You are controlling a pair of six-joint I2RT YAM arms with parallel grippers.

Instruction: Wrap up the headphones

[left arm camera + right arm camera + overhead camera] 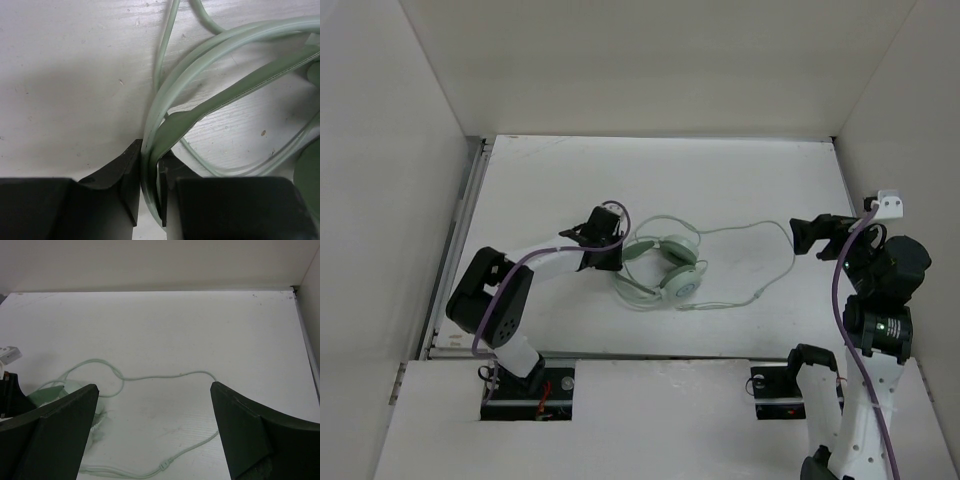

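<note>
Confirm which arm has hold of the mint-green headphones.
The left gripper: its fingers pinch the pale mint-green headphones by the thin headband. The right gripper's fingers stand wide apart, holding nothing.

On the table (pixel 720 180), headphones (pixel 680 282) lie right of the left end effector (pixel 616 256).

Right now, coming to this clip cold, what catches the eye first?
The mint-green headphones lie in the middle of the table, and the left gripper is shut on their thin headband. Their pale cable loops loose toward the right gripper, which hangs open, holding nothing.
</note>
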